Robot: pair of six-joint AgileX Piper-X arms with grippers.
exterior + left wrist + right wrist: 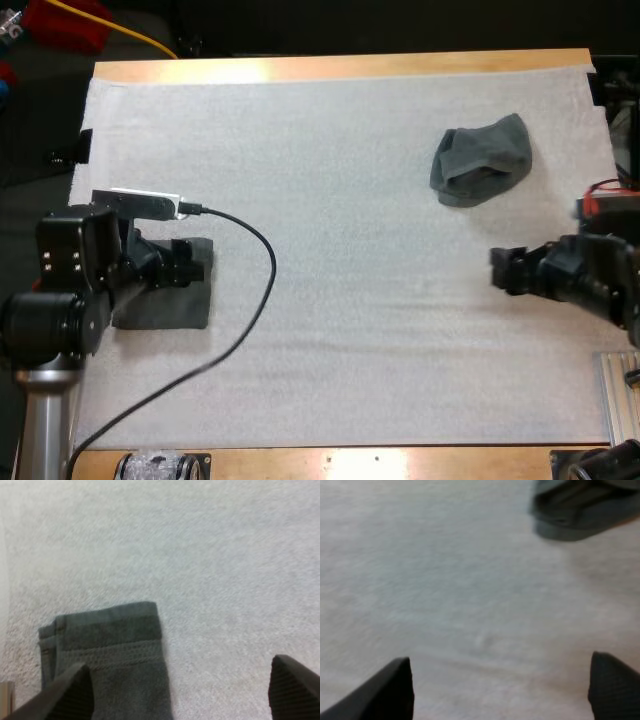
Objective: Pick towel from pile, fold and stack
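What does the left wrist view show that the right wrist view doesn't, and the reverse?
Left wrist view, not the right: the folded towel, flat on the white mat at the left gripper, whose fingers are open. Right wrist view, not the left: the crumpled towel, ahead of the open right gripper. Both: the white mat and each arm's own fingers apart, holding nothing.

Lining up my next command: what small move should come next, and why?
Probably advance the right pincer toward the crumpled towel: it is open over bare mat, the towel lies ahead untouched, and a folded towel already lies at left.
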